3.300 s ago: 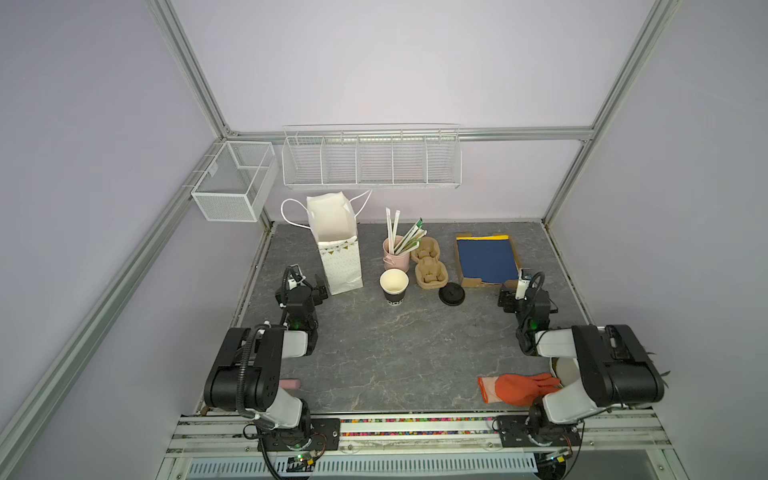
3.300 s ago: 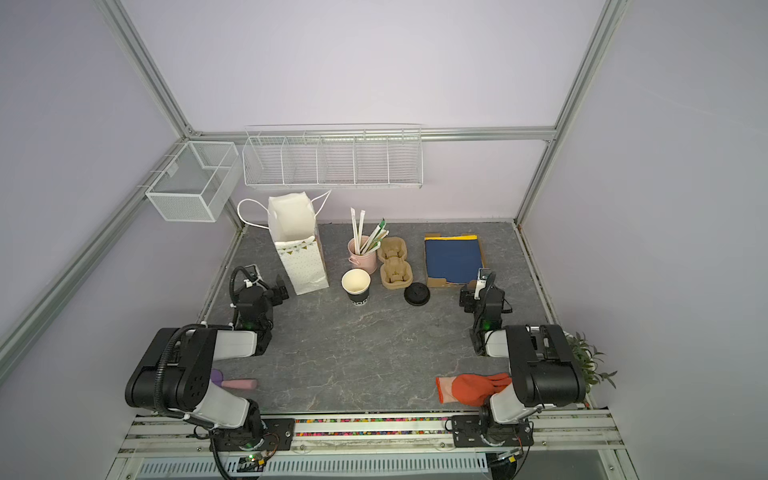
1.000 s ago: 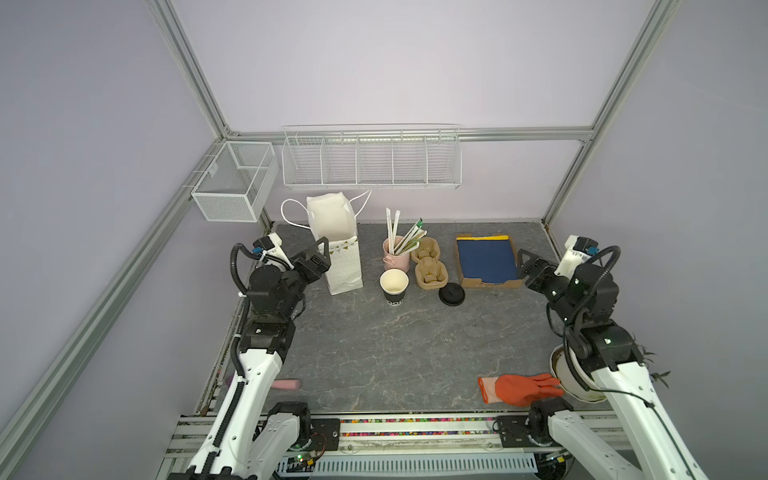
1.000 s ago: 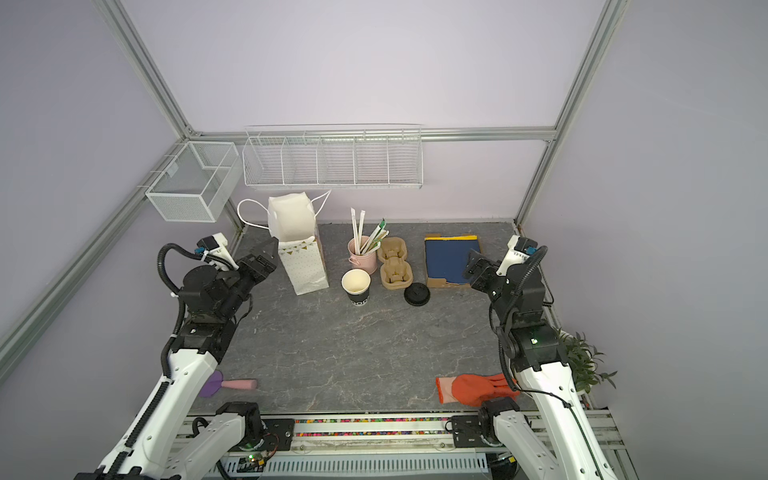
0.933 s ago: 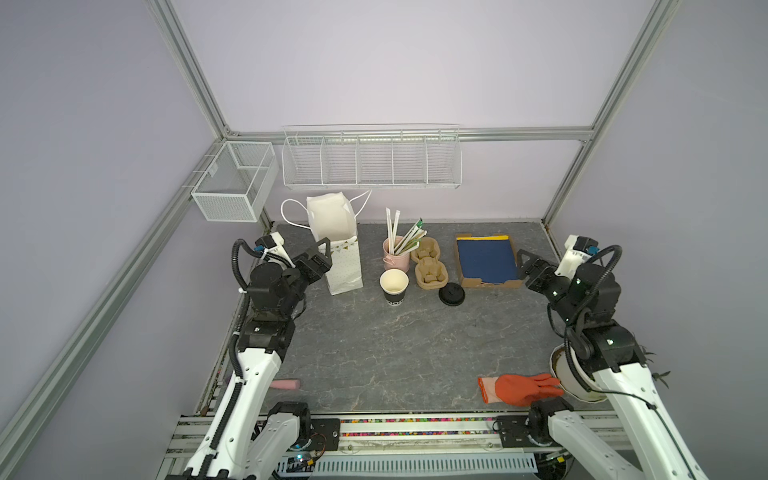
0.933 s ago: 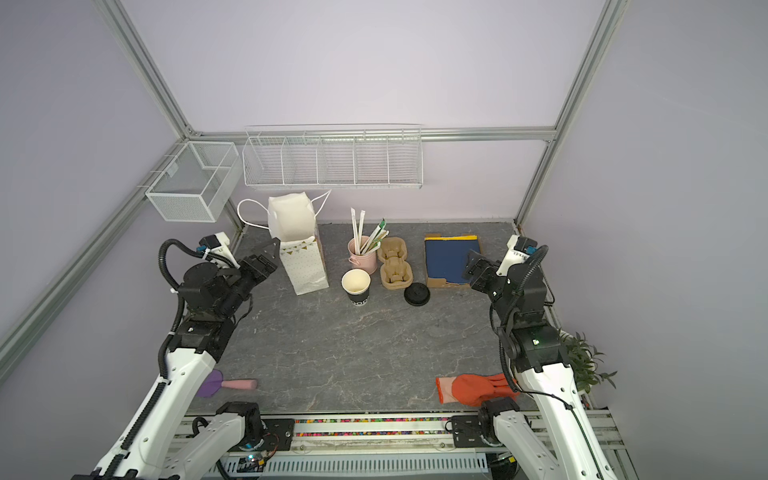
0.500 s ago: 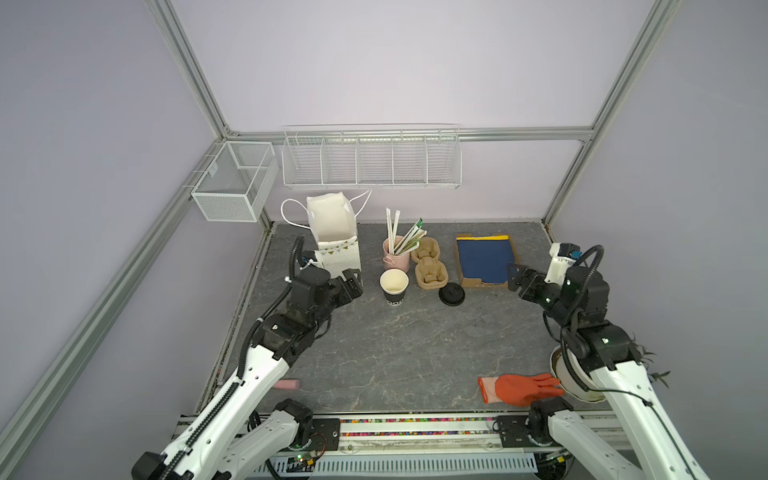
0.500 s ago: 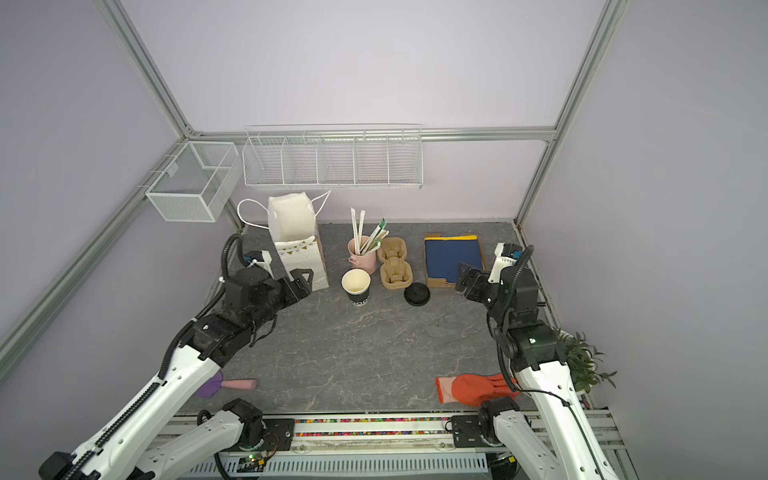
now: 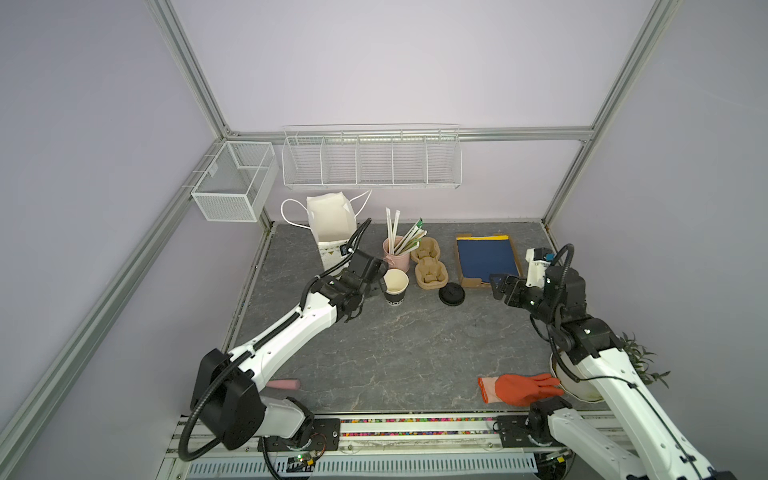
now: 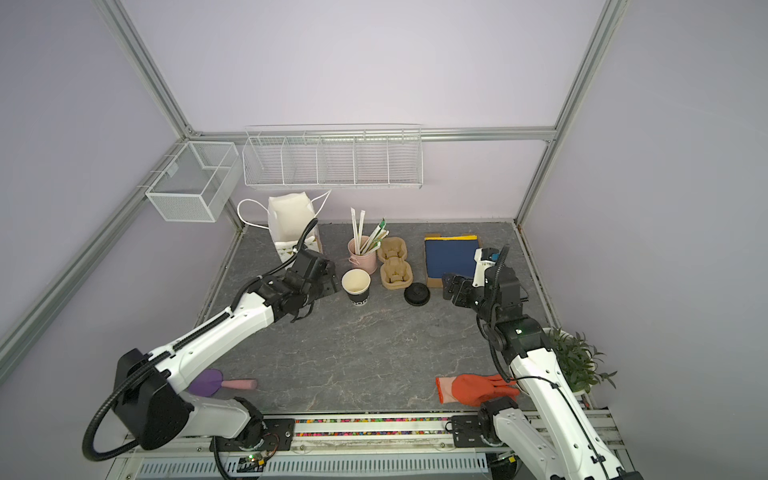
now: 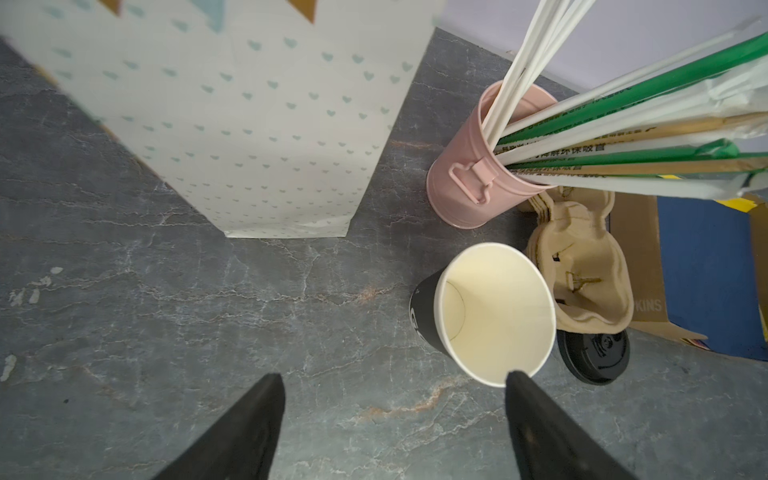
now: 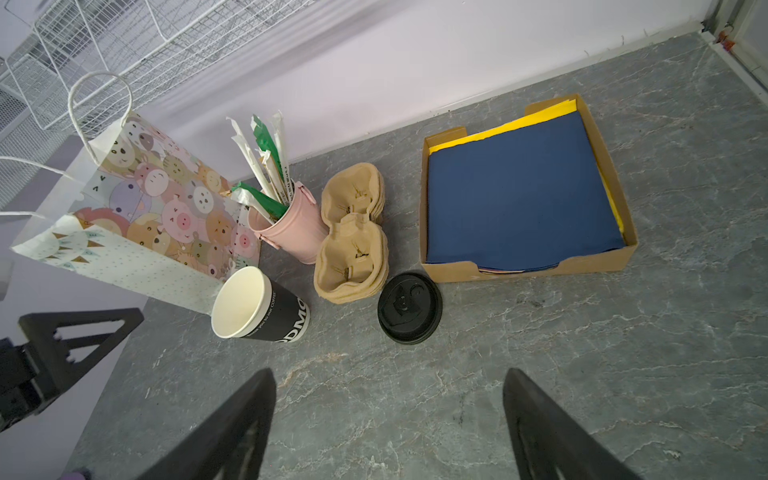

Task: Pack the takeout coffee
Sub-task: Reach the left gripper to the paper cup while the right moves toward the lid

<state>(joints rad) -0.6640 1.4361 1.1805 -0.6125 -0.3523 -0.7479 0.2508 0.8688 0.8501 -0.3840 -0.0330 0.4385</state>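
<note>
The takeout coffee cup (image 9: 395,286) (image 10: 356,286) stands upright and open on the grey table, black outside and cream inside. Its round black lid (image 9: 452,294) (image 10: 417,294) lies flat on the table to the cup's right, in front of the brown carriers. My left gripper (image 9: 371,281) (image 11: 390,378) is open just left of the cup (image 11: 494,311), with only bare table between its fingers. One fingertip (image 11: 519,382) overlaps the cup's rim in the left wrist view. My right gripper (image 9: 498,287) (image 12: 388,374) hangs open and empty to the right of the lid (image 12: 409,307).
A white paper bag (image 9: 332,220) stands upright behind the left gripper. A pink cup of straws (image 9: 395,253), brown pulp carriers (image 9: 430,270) and a cardboard tray of blue napkins (image 9: 486,262) line the back. An orange glove (image 9: 515,388) and a potted plant (image 10: 577,361) sit front right.
My left arm has swung from beside the bag forward and right, rising to the cup's left side. My right gripper has come up and leftward toward the lid.
</note>
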